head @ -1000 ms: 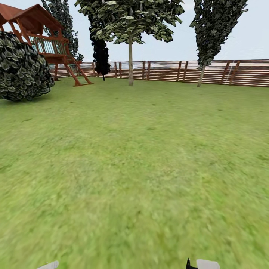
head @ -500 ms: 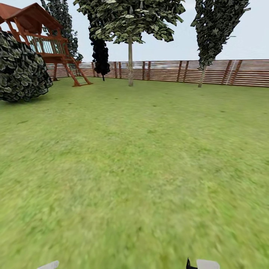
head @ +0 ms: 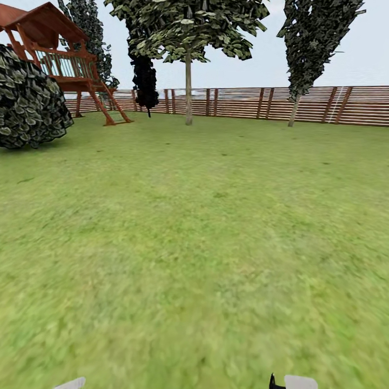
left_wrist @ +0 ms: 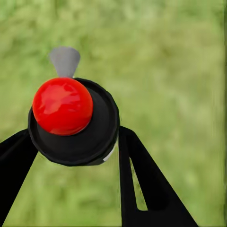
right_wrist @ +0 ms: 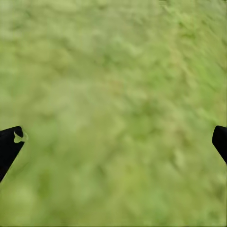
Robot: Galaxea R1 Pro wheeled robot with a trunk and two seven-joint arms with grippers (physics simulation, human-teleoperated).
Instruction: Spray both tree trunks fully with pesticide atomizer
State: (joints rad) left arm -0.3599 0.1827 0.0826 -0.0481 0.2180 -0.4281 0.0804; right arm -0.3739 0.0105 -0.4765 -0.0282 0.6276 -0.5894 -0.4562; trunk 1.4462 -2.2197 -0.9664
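Between the left pincer's [left_wrist: 71,142] fingers sits the atomizer [left_wrist: 73,120], gripped, its red cap [left_wrist: 62,106] and grey nozzle [left_wrist: 65,60] over blurred lawn [left_wrist: 179,71]. Right pincer [right_wrist: 113,142] gapes wide above grass. Upper centre of the head frame, a pale-trunked tree [head: 188,89] stands before the fence [head: 243,102]; playhouse [head: 59,59] and shrub [head: 29,102] upper left.
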